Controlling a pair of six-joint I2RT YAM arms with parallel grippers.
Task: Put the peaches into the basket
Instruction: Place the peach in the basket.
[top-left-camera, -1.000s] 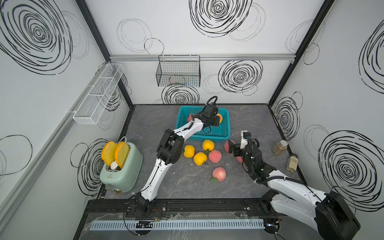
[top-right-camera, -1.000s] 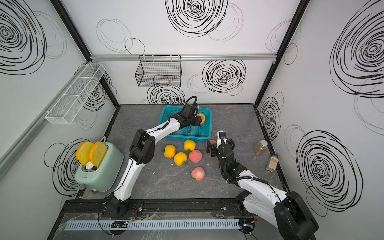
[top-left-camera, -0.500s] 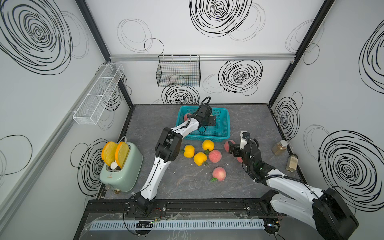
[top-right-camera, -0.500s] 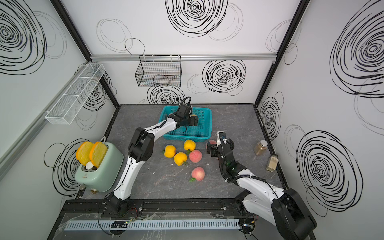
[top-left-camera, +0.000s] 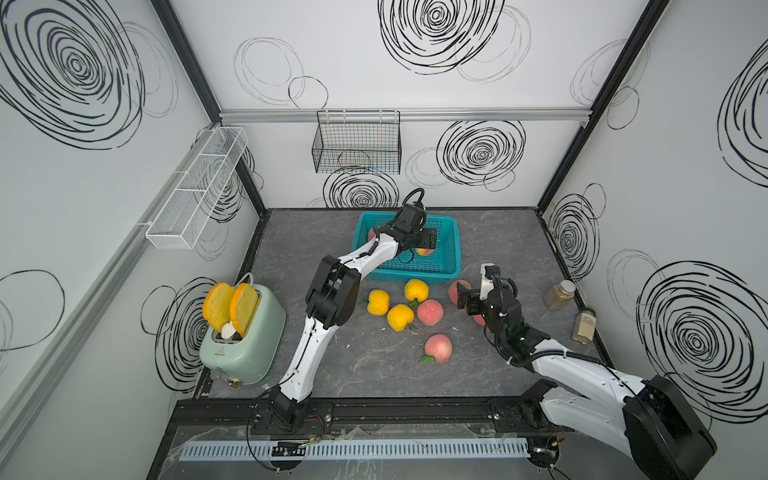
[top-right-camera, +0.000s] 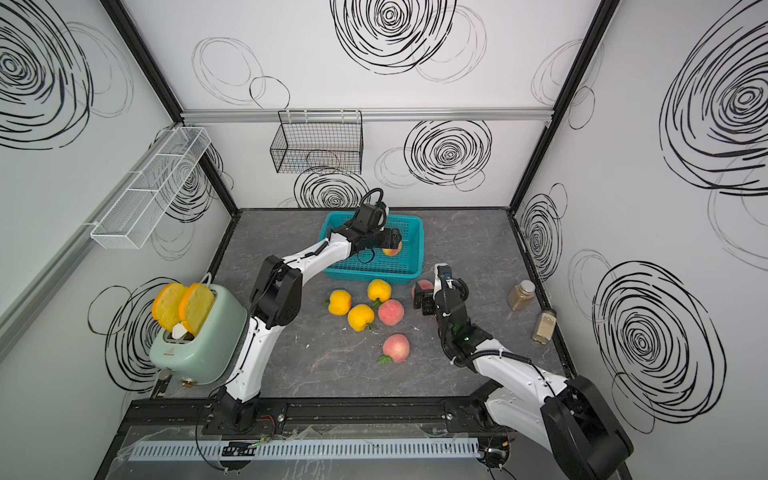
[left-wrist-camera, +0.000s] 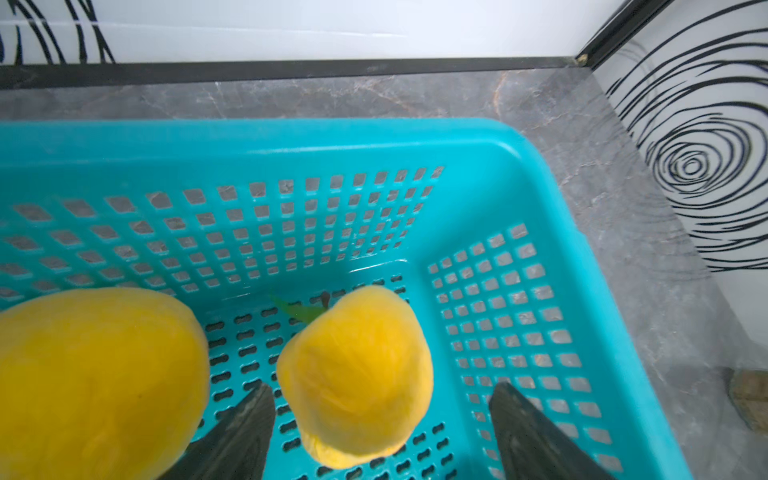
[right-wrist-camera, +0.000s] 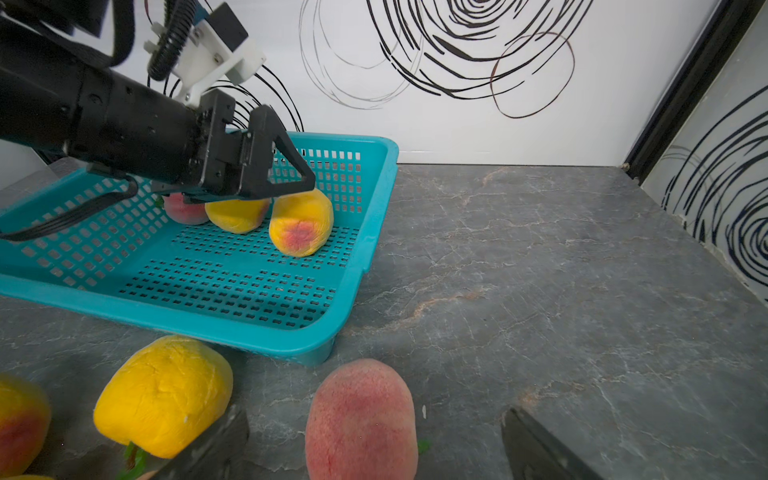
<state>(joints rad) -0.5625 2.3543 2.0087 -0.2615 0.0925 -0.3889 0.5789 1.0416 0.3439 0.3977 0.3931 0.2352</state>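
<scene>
Left end effector (left-wrist-camera: 380, 390) is now gaping wide above the basket (left-wrist-camera: 291, 137), having just dropped my yellow peach (left-wrist-camera: 357, 374), which is resting inside; I am counting more peaches (top-left-camera: 430, 311) lying on the tabletop (top-left-camera: 498, 232).

The space is enclosed by white walls (top-left-camera: 374, 62) on which black scribbled spirals are drawn, and black posts (top-left-camera: 185, 62) are set in the corners. An aluminium rail (top-left-camera: 457, 115) is fixed across the back wall, and a black wire basket (top-left-camera: 357, 147) is hung from it. A white mesh rack (top-left-camera: 195, 191) is mounted on the left wall. The table (top-left-camera: 498, 232) is finished in grey marbling.
</scene>
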